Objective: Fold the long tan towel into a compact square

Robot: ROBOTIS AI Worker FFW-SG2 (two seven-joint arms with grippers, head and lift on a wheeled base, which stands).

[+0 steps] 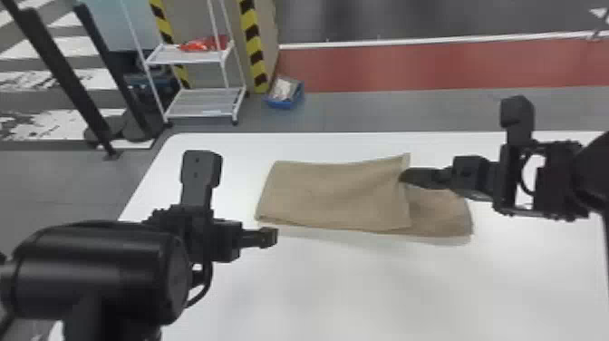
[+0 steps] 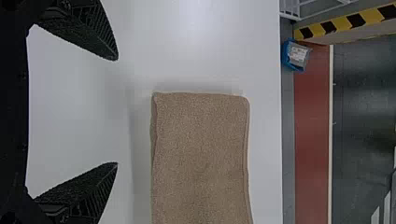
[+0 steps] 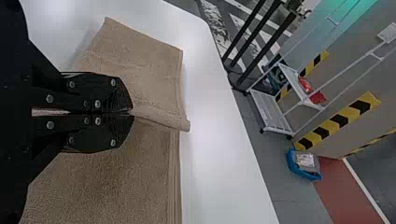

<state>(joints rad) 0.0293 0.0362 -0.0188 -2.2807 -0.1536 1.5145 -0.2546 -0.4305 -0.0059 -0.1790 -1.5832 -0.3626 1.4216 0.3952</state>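
I see the left gripper near the left end of the tan towel, one finger hiding the other. The towel lies folded on the white table, with the right gripper covering a bit of its right part. The left wrist view shows the left gripper's fingers wide apart. The right wrist view shows the right gripper's tips together, pinching the top layer's edge.

No words, numbers or brands can be read. Yellow and black warning stripes run up the edges of the wall beside the white rack. The pale package in the blue bin bears small marks, too blurred to make out.
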